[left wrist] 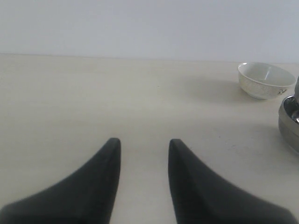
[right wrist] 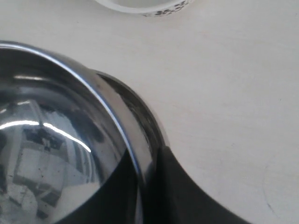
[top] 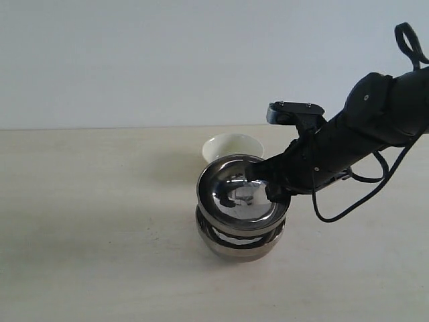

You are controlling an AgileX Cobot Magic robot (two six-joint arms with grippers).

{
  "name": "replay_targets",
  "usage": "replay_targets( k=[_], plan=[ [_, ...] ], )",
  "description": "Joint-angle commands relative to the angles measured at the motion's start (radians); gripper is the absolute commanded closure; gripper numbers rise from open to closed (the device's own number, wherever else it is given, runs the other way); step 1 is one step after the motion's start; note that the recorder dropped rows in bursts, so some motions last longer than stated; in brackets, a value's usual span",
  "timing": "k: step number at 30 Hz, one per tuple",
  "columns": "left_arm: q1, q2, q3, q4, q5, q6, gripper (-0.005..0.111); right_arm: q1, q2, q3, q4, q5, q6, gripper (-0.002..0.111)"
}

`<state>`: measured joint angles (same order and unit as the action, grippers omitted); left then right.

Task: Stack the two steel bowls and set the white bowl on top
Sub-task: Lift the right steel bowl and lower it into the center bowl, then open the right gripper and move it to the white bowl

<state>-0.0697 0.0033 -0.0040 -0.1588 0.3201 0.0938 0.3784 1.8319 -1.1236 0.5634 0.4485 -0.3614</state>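
Observation:
Two steel bowls stand near the middle of the table in the exterior view. The upper steel bowl (top: 238, 194) lies tilted in the mouth of the lower steel bowl (top: 238, 246), whose lower band shows beneath it. My right gripper (top: 268, 184) is shut on the upper bowl's right rim (right wrist: 107, 112), one finger inside and one outside. The white bowl (top: 231, 146) stands upright just behind the stack, apart from it. My left gripper (left wrist: 142, 142) is open over bare table, with the white bowl (left wrist: 265, 80) and a steel bowl's edge (left wrist: 290, 123) far off to its side.
The pale table (top: 100, 221) runs back to a plain wall. The right arm and its cables (top: 375, 121) reach in from the right side, above the table.

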Motion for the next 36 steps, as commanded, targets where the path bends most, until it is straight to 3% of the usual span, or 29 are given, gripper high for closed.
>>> replay_targets(
  k=[1,16,18,23,36],
  plan=[
    [0.003,-0.003,0.004,-0.001,-0.005,0.003,0.074,0.002,-0.005,-0.006,-0.001,-0.011,-0.004,0.108],
    [0.003,-0.003,0.004,-0.001,-0.005,0.003,0.074,0.002,-0.005,-0.006,-0.001,-0.015,-0.007,0.108],
    [0.003,-0.003,0.004,-0.001,-0.005,0.003,0.074,0.002,-0.005,-0.006,-0.001,-0.015,-0.007,0.104],
    [0.003,-0.003,0.004,-0.001,-0.005,0.003,0.074,0.002,-0.005,-0.006,-0.001,-0.013,0.013,0.073],
    [0.003,-0.003,0.004,-0.001,-0.005,0.003,0.074,0.002,-0.009,-0.09,-0.001,0.087,0.004,0.072]
  ],
)
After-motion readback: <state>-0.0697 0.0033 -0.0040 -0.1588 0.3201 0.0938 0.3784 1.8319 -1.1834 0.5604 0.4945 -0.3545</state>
